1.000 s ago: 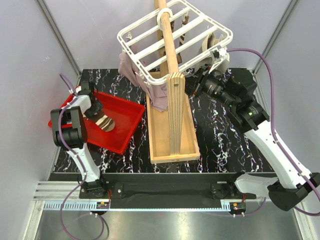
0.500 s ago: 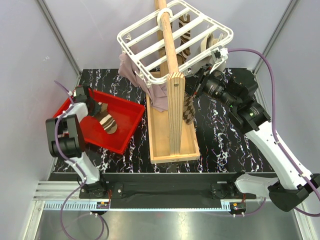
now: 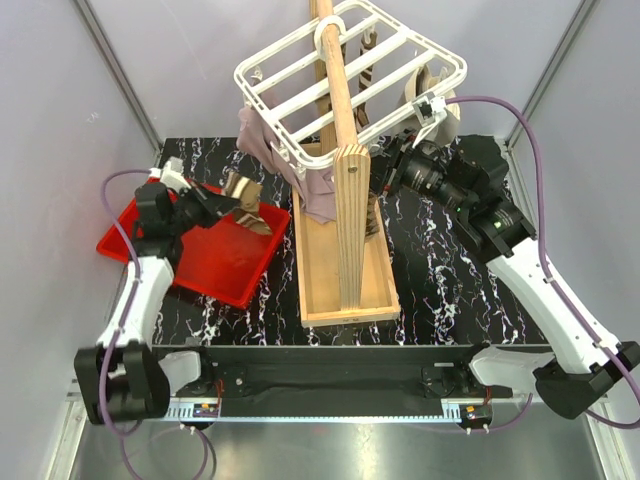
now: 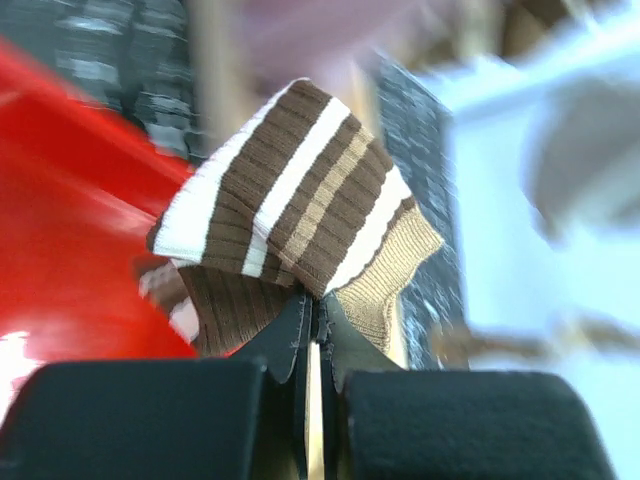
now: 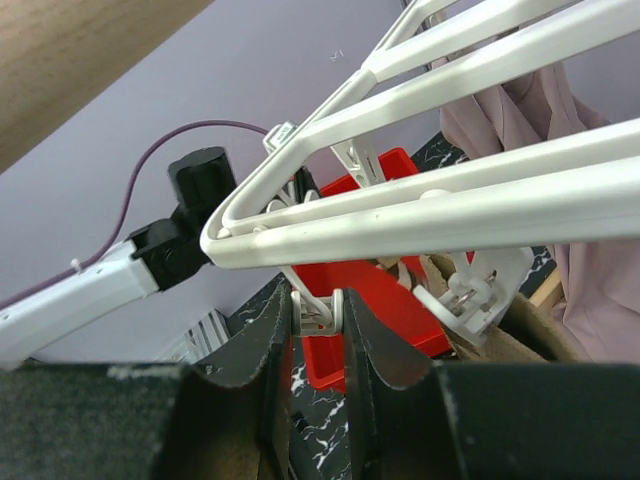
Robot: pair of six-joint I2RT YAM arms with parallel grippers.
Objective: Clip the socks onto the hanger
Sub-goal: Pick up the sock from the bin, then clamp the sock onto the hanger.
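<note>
The left tool [image 4: 313, 335] is pinching a brown-and-cream striped sock [image 4: 300, 215] tight between its tips, holding it just ahead of itself, above the red tray [image 3: 215, 270]; a second ago it was pressing down in that tray. The right tool [image 5: 318, 300] is squeezing a white clip peg [image 5: 320, 320] hanging under the hanger [image 5: 450, 200].

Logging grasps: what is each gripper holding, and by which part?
Left gripper pinches the striped sock by a fold; right gripper clamps a clip peg.
</note>
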